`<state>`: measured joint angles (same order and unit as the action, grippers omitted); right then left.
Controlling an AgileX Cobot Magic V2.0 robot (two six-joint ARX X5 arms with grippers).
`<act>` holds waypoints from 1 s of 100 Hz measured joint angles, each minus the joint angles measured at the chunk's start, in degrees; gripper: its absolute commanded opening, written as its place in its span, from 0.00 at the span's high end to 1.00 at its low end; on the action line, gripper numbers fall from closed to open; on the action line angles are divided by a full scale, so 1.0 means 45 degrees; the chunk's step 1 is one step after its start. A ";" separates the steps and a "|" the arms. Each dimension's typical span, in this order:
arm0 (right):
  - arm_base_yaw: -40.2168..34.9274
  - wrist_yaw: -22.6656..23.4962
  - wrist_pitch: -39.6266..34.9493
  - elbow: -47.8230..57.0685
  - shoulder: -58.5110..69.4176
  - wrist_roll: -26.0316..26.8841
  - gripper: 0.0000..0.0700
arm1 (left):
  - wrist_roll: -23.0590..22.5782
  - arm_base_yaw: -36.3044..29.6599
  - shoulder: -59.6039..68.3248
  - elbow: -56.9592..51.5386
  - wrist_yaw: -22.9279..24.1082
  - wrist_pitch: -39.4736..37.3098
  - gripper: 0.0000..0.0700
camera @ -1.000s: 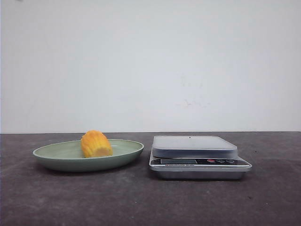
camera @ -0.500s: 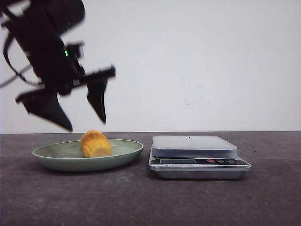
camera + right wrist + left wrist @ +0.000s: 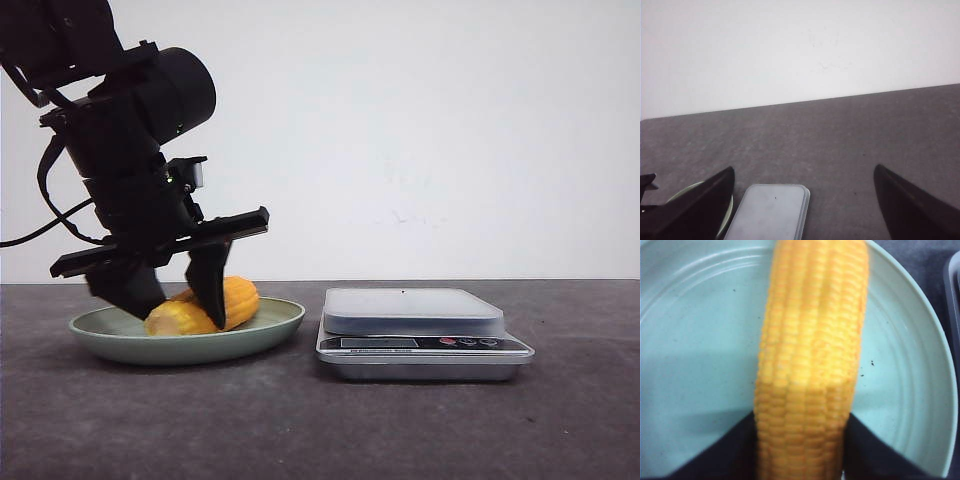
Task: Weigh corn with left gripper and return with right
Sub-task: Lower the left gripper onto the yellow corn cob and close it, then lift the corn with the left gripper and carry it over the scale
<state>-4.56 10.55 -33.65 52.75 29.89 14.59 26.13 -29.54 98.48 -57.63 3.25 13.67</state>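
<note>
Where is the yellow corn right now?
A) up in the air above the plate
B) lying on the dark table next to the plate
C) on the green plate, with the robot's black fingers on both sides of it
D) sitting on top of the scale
C: the corn lies in the green plate, with the left tool down around it, one finger on each side; the scale has nothing on it.

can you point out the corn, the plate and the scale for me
corn (image 3: pixel 810 365), left wrist view, middle of the kernel rows
plate (image 3: pixel 265 322), front view, bare rim on the side nearest the scale
scale (image 3: pixel 412 303), front view, its grey weighing platform
</note>
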 measured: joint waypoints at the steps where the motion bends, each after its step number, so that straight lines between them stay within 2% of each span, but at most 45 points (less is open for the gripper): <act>1: 0.0000 -0.0005 -0.0010 0.0000 0.0000 -0.0015 0.20 | -0.0005 0.0000 -0.0005 0.0000 0.0000 0.0000 1.00; 27: 0.0000 -0.0005 -0.0131 0.0000 0.0000 -0.0199 0.20 | -0.0670 -0.0233 -0.1200 0.0000 0.0461 0.0350 1.00; 37: 0.0000 -0.0005 -0.0194 0.0000 0.0000 -0.0204 0.20 | -0.1030 -0.0529 -0.2283 -0.0393 0.0325 0.1166 0.99; 51: 0.0000 -0.0005 -0.0204 0.0000 0.0000 -0.0204 0.20 | -0.1647 -0.1418 -0.2569 -0.2637 0.0282 0.2788 0.99; 63: 0.0000 -0.0005 -0.0214 0.0000 0.0000 -0.0204 0.20 | -0.1715 -0.2448 -0.1943 -0.4833 0.0277 0.3507 0.99; 79: 0.0000 -0.0005 -0.0214 0.0000 0.0000 -0.0204 0.20 | -0.0957 -0.3628 -0.0515 -0.6640 0.0321 0.3099 0.99; 100: 0.0000 -0.0005 -0.0374 0.0000 0.0000 -0.0209 0.20 | 0.0515 -0.4056 0.1205 -0.6756 0.0355 0.2458 0.99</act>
<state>-4.56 10.52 -35.33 52.75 29.89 13.65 28.45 -47.79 103.90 -88.03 4.84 24.73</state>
